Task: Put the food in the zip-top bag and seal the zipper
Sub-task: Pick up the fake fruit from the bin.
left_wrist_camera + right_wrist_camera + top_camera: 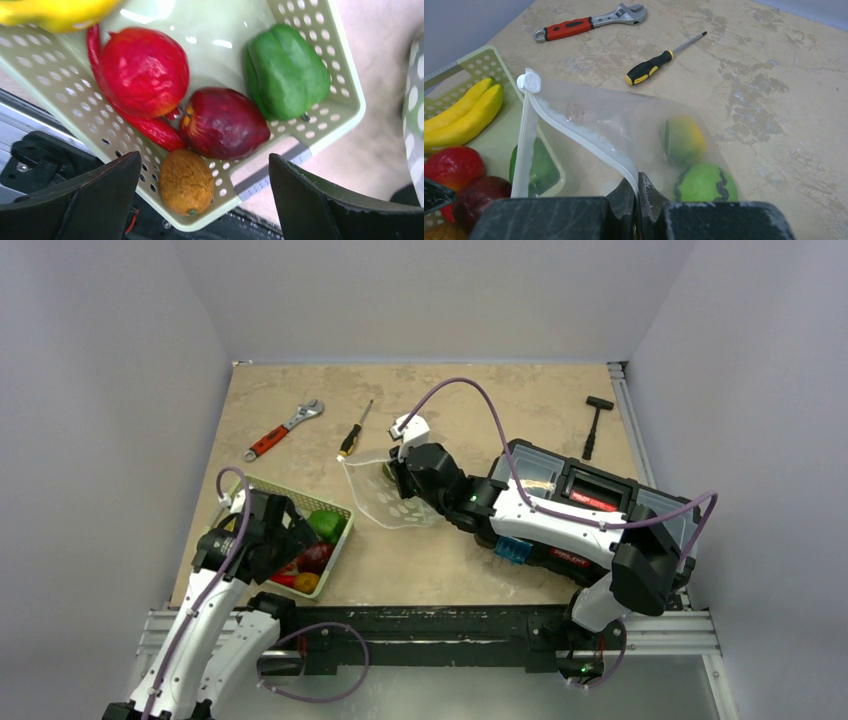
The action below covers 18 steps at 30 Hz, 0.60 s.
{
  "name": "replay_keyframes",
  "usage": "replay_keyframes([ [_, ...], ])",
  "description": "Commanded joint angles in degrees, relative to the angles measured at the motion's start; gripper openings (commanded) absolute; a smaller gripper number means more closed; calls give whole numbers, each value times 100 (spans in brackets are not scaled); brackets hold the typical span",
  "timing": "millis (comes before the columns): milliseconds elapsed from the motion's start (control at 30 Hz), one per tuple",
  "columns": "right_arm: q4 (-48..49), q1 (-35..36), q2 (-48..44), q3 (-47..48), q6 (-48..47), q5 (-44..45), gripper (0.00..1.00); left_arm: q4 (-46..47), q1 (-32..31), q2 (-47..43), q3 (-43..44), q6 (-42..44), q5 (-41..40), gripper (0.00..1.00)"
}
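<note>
Zipper (581,137) lies clamped in the right pincer (638,184), bag (624,120) spreading ahead.

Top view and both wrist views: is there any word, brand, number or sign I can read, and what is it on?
Nothing can be read.
Toolbox, red lid label: pale lettering, too blurred to read.
Toolbox, red front strip: pale lettering, too small to read.
Wrench, screwdriver, bag, basket: no text visible.
</note>
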Motion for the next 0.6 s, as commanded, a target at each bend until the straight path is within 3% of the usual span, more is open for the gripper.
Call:
replay_keyframes([
  [0, 258, -50, -185, -25, -79, 17, 0, 231, -2, 140, 87, -326, -1269, 95],
  [100, 242, -58, -193, -33, -86, 38, 0, 359, 222, 562, 185, -165, -1847, 92],
  [267, 250, -81, -289, -121, -76, 137, 0, 915, 1057, 1202, -24, 39, -945, 93],
  [567, 244, -104, -233, -71, -92, 60, 0, 1342, 1201, 1855, -423, -347, -1007, 95],
])
